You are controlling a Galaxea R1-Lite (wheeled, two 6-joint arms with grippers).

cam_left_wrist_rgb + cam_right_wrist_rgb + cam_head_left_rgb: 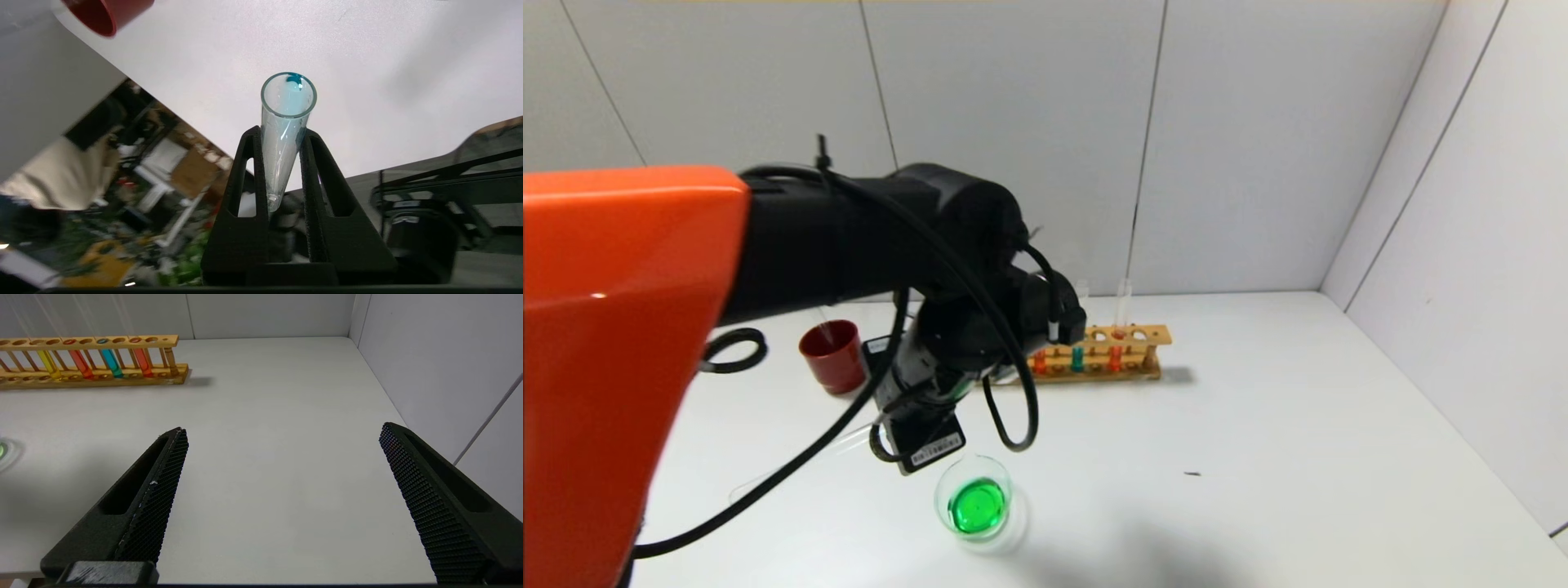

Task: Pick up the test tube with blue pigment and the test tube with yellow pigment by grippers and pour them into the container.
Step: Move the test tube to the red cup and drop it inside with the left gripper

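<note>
My left gripper (882, 429) (282, 132) is shut on the test tube with blue pigment (286, 122). The tube is almost empty, with a blue film and a blue drop at its mouth. In the head view it (792, 467) slants down to the left over the table, left of the container (974, 504). The container is a low clear beaker holding bright green liquid; its edge also shows in the right wrist view (3, 450). My right gripper (282, 428) is open and empty above the bare table, out of the head view. A tube with yellow liquid (50, 364) stands in the rack.
The wooden rack (1131, 333) (122, 341) stands at the back with a teal tube (111, 362) and two orange-red tubes (80, 363). A dark red cup (833, 355) (106, 12) stands at the back left. White walls close the back and right side.
</note>
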